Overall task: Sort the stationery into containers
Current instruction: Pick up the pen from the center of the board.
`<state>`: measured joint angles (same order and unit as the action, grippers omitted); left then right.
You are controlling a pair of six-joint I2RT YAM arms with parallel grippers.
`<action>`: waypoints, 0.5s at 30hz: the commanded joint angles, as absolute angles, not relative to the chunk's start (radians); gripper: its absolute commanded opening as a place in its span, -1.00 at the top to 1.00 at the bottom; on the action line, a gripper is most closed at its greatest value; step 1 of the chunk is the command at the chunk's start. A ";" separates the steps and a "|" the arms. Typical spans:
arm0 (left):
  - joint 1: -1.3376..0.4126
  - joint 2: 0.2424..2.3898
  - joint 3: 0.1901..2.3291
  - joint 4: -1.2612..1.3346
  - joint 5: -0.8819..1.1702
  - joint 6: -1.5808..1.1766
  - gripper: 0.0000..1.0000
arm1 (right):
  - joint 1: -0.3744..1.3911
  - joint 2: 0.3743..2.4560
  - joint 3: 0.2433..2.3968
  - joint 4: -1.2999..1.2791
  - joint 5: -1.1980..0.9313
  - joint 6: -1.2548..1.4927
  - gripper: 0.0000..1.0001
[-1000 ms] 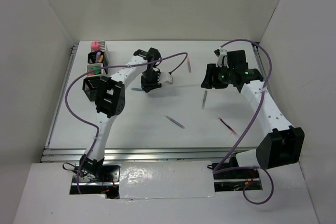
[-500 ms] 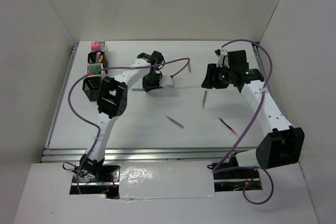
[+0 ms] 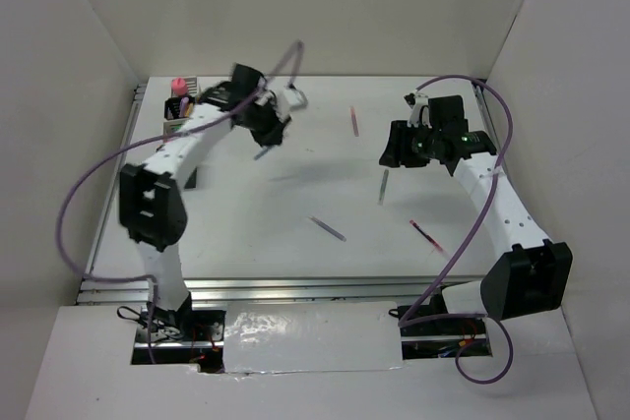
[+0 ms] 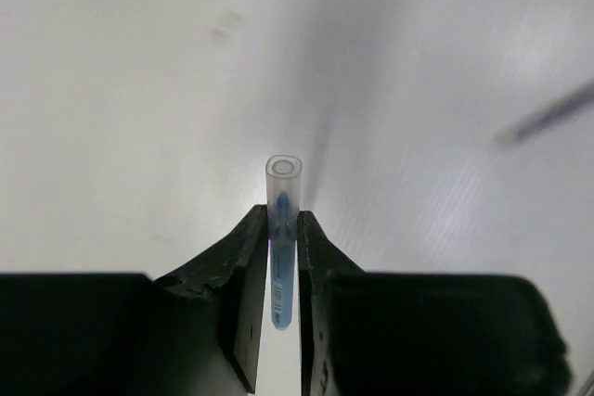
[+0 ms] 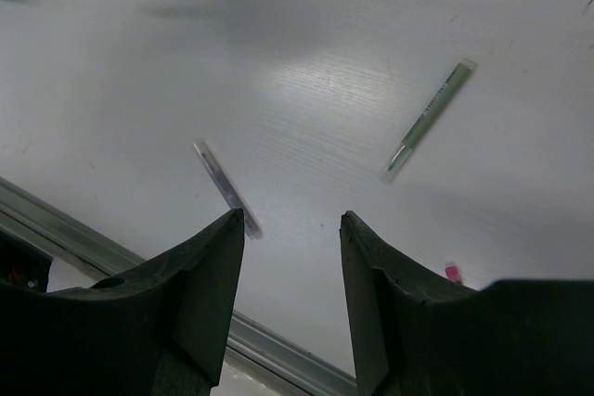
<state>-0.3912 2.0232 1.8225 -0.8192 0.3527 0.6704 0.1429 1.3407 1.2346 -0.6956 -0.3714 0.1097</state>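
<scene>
My left gripper (image 3: 264, 133) is raised above the table's back left and is shut on a thin blue pen (image 4: 283, 229), which stands out past the fingertips and hangs below them in the top view (image 3: 263, 152). The mesh containers (image 3: 179, 108) stand at the far left, just left of that gripper and partly hidden by the left arm; a pink marker (image 3: 178, 85) stands in the rear one. My right gripper (image 3: 397, 150) is open and empty at the back right, hovering over the table (image 5: 292, 220).
Loose pens lie on the table: a pink one (image 3: 354, 121) at the back, a grey-green one (image 3: 383, 186) (image 5: 427, 120), a purple-grey one (image 3: 327, 228) (image 5: 225, 189) and a red one (image 3: 426, 235). A metal rail (image 3: 295, 287) runs along the near edge.
My left gripper has lifted the blue pen almost straight up off the table. The right arm has not moved.
</scene>
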 commanded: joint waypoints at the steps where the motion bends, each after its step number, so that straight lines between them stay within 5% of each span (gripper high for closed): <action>1: -0.192 1.693 1.728 -0.524 0.602 0.257 1.00 | 0.158 1.313 1.246 -0.683 -0.350 0.094 -0.05; 9: 0.243 1.271 1.306 -0.249 0.543 0.075 1.00 | 0.267 1.388 1.285 -0.684 -0.315 0.081 0.01; 15: 0.367 1.273 1.190 -0.157 0.560 0.061 1.00 | 0.360 1.457 1.335 -0.712 -0.258 0.064 0.02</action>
<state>0.3443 1.2179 1.2289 -0.2264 0.5293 0.1013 0.3305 1.4387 1.2724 -0.7044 -0.2977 0.0864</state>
